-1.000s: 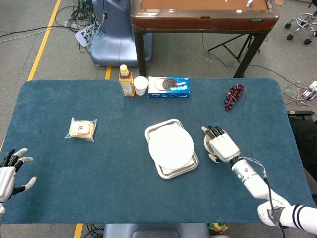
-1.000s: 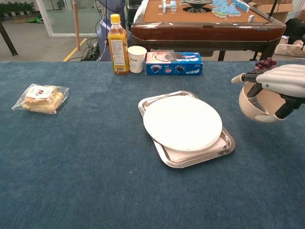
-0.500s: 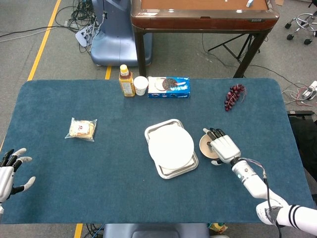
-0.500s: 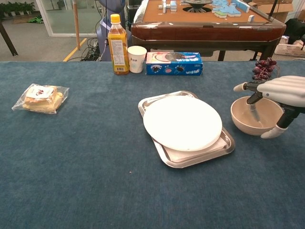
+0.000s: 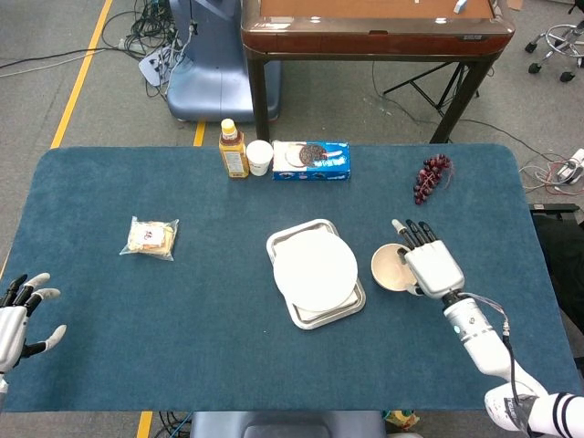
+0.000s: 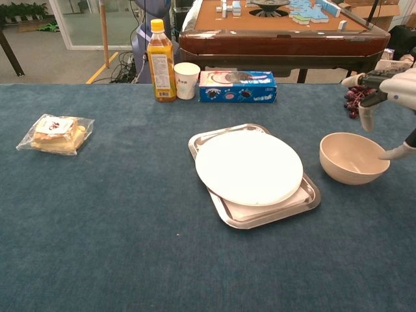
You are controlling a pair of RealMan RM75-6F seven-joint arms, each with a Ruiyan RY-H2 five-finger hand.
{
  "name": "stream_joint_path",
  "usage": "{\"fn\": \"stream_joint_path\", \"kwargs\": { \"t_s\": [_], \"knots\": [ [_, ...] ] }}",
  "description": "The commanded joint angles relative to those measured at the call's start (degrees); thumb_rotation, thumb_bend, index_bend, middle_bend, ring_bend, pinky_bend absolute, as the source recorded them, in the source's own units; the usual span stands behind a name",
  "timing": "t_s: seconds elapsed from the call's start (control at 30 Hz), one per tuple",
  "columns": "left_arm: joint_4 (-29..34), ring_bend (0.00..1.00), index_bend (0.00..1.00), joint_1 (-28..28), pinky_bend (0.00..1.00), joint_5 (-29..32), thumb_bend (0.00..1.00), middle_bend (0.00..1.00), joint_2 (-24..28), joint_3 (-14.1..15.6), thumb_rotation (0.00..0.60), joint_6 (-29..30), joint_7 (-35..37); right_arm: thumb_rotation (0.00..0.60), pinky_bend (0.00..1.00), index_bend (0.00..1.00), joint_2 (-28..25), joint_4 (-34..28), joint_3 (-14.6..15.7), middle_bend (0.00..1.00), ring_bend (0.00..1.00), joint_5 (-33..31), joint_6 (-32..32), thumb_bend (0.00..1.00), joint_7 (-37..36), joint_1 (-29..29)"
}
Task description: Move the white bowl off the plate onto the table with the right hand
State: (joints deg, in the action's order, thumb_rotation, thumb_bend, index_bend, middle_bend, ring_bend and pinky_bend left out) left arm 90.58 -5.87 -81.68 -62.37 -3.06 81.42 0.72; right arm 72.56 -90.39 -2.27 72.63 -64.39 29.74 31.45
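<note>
Standing upright on the blue table (image 5: pixel 228 365), just right of the tray (image 6: pixel 221 209) and plate (image 5: pixel 315 272): white bowl (image 6: pixel 353 158), apart from both. Right hand (image 5: pixel 432 263) above its far-right rim, fingers spread, holding nothing. Left hand (image 5: pixel 20 315) at the near-left table edge, fingers apart, empty. Grapes (image 5: pixel 432 177) beyond the bowl; bare cloth lies in front of it.

Bare counter (image 5: pixel 228 356) cloth along whole near edge. White bowl (image 5: pixel 394 267) just right of tray (image 5: pixel 315 318) with plate (image 5: pixel 315 270); narrow gap between. Right hand (image 5: pixel 431 265) above bowl's right side. Grapes (image 5: pixel 432 177) behind, apart. Bottle (image 5: pixel 234 149), cup (image 5: pixel 260 157), cookie box (image 5: pixel 312 161) line far edge. Snack packet (image 5: pixel 150 238) alone at left.
</note>
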Motion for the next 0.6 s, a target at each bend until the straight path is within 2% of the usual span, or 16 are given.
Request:
{"fn": "stream_joint_path", "kwargs": {
  "t_s": [0.03,0.13,0.37,0.6],
  "knots": [
    [-0.4,0.08,0.32,0.1,0.26,-1.8,0.23,0.18,-0.2,0.3,0.600,1.1,0.8,0.600,0.09,0.49,-2.0,-4.7,-0.9,0.06,0.00,-2.3,-6.8,0.08,5.4,-3.7],
    [-1.0,0.09,0.33,0.3,0.27,-3.5,0.23,0.19,-0.4,0.8,0.600,2.0,1.4,0.600,0.09,0.49,-2.7,-7.5,-1.0,0.07,0.00,-2.5,-12.1,0.08,6.9,-6.7],
    [-2.1,0.10,0.34,0.1,0.29,-6.3,0.23,0.20,-1.0,1.5,0.600,3.1,2.3,0.600,0.09,0.49,-3.1,-8.8,1.0,0.09,0.00,1.9,-23.8,0.08,3.3,-15.1],
    [-3.4,0.12,0.36,-0.1,0.31,-7.5,0.23,0.23,-1.6,1.4,0.600,4.2,4.1,0.600,0.09,0.49,-4.3,-7.0,3.6,0.10,0.00,2.4,-25.3,0.08,-3.2,-20.6]
  ]
}}
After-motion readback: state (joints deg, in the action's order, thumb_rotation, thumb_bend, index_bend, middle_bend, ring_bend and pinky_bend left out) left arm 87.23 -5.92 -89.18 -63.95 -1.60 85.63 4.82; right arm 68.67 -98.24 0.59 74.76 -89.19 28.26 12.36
